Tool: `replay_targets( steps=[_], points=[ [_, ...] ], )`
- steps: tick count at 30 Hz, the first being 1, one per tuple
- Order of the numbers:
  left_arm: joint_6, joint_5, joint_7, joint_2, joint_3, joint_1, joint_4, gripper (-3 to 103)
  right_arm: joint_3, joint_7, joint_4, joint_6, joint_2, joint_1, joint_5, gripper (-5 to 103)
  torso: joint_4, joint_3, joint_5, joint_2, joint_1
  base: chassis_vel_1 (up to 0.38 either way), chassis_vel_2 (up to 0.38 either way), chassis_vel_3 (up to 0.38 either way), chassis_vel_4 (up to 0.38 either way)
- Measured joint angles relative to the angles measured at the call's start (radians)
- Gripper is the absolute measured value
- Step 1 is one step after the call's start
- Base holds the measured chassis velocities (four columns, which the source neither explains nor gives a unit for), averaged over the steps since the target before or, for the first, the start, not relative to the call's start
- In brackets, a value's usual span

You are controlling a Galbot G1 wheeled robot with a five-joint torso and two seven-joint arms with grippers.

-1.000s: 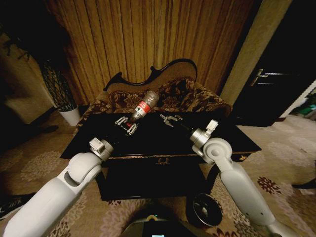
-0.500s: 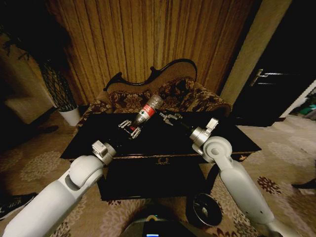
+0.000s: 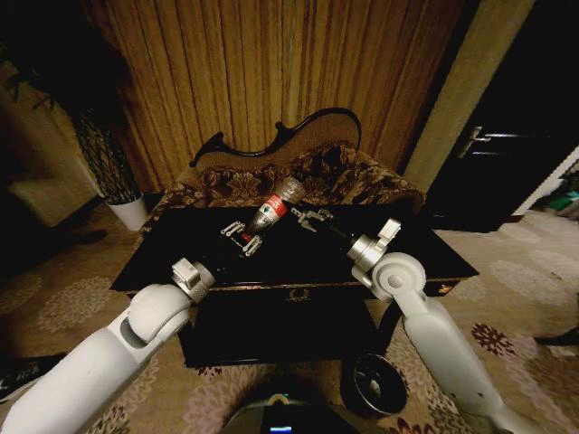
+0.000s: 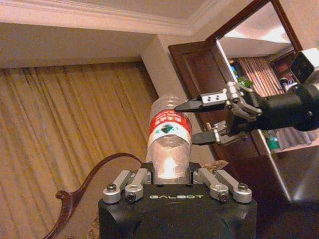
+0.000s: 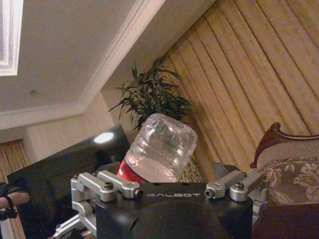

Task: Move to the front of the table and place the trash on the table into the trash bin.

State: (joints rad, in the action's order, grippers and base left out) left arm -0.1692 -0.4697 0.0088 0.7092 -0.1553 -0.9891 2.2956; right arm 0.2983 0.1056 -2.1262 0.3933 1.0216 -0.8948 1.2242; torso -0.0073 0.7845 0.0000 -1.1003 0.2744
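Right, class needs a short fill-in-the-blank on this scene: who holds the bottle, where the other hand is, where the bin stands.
1. The bottle with the red label is gripped by the robot's ____ hand.
2. The right hand, open, is just beside the bottle's ____ end.
3. The bin stands on the ____, on the robot's side of the table.
4. Beyond the table stands a floral ____.

Missing words: left; base; floor; sofa
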Motion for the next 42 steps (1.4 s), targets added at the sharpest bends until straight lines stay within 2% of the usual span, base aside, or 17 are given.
replay_targets(
  steps=[15,16,17,18,21,22,23,25,29,30,35,38,41,42],
  points=[
    [0.0,0.003,0.008,-0.02,0.051,0.01,0.016,32,-0.005,0.001,0.002,0.002,-0.005,0.002,-0.003,100,0.0,0.0,0.0,0.0,0.0,0.0,0.0,0.0,0.0],
    [0.0,0.003,0.009,-0.021,0.051,0.01,0.016,32,-0.005,0.001,0.003,0.002,-0.004,0.002,-0.004,102,0.0,0.0,0.0,0.0,0.0,0.0,0.0,0.0,0.0],
    [0.0,0.004,0.009,-0.022,0.051,0.01,0.016,32,-0.006,0.001,0.003,0.002,-0.004,0.002,-0.004,98,0.0,0.0,0.0,0.0,0.0,0.0,0.0,0.0,0.0],
    [0.0,0.004,0.009,-0.022,0.051,0.01,0.016,32,-0.006,0.001,0.003,0.002,-0.004,0.002,-0.004,98,0.0,0.0,0.0,0.0,0.0,0.0,0.0,0.0,0.0],
    [-0.001,0.004,0.008,-0.023,0.05,0.01,0.015,32,-0.007,0.003,0.004,0.001,-0.002,0.002,-0.006,82,0.0,0.0,0.0,0.0,0.0,0.0,0.0,0.0,0.0],
    [-0.001,0.004,0.008,-0.023,0.05,0.01,0.015,32,-0.007,0.003,0.004,0.001,-0.002,0.002,-0.006,82,0.0,0.0,0.0,0.0,0.0,0.0,0.0,0.0,0.0],
    [-0.001,0.004,0.008,-0.023,0.05,0.009,0.013,32,-0.007,0.004,0.005,0.001,-0.002,0.003,-0.006,77,0.0001,0.0,0.0,0.0,0.0,0.0,0.0,0.0,0.0],
    [-0.001,0.004,0.008,-0.023,0.05,0.009,0.011,32,-0.008,0.005,0.006,0.001,-0.001,0.003,-0.007,77,0.0001,0.0,0.0,0.0,0.0,0.0,0.0,0.0,0.0],
    [0.0,0.007,0.008,-0.017,0.054,0.009,0.006,32,-0.01,0.036,0.015,-0.006,-0.001,0.0,-0.031,60,0.0,0.0,0.0,0.0,0.0,0.0,0.0,0.0,0.0],
    [0.0,0.007,0.008,-0.017,0.054,0.009,0.006,32,-0.01,0.036,0.015,-0.006,-0.001,0.0,-0.031,60,0.0,0.0,0.0,0.0,0.0,0.0,0.0,0.0,0.0],
    [0.001,0.011,0.006,-0.017,0.055,0.007,0.004,32,-0.011,0.04,0.017,-0.006,-0.002,0.0,-0.033,47,0.0,0.0,0.0,0.0,0.0,0.0,0.0,0.0,0.0],
    [0.001,0.015,0.004,-0.017,0.057,0.004,0.003,30,-0.01,0.043,0.02,-0.006,-0.004,-0.002,-0.034,46,0.0001,0.0,0.0,0.0,0.0,0.0,0.0,0.0,0.0],
    [0.001,0.018,0.003,-0.015,0.063,0.006,0.001,46,-0.005,0.049,0.024,-0.007,-0.006,-0.004,-0.04,44,0.0,0.0,0.0,0.0,0.0,0.0,0.0,0.0,0.0],
    [0.002,0.019,0.003,-0.014,0.064,0.007,-0.001,46,-0.004,0.053,0.025,-0.008,-0.007,-0.005,-0.043,44,0.0,0.0,0.0,0.0,0.0,0.0,0.0,0.0,0.0]
  ],
)
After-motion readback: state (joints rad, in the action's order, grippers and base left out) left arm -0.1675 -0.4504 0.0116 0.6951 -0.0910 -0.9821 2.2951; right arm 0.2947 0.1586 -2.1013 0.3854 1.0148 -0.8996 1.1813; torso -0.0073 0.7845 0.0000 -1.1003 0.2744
